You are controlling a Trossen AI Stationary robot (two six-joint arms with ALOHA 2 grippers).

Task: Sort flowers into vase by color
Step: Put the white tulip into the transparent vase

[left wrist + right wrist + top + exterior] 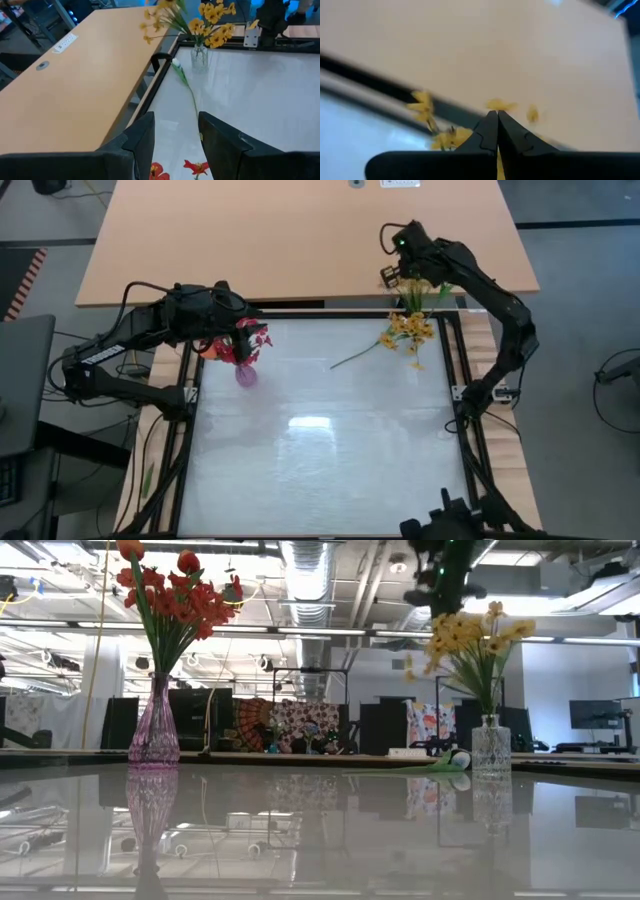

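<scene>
Glossy white worktop: loose flower lay near right pincer, which was closed, empty; left pincer half-open, empty.

This looks like a big lab or workshop room. The ceiling has bare silver pipes and long strip lights. Far back stand dark computer screens on desks. A long wooden table sits next to the shiny white work table with its black frame.
</scene>
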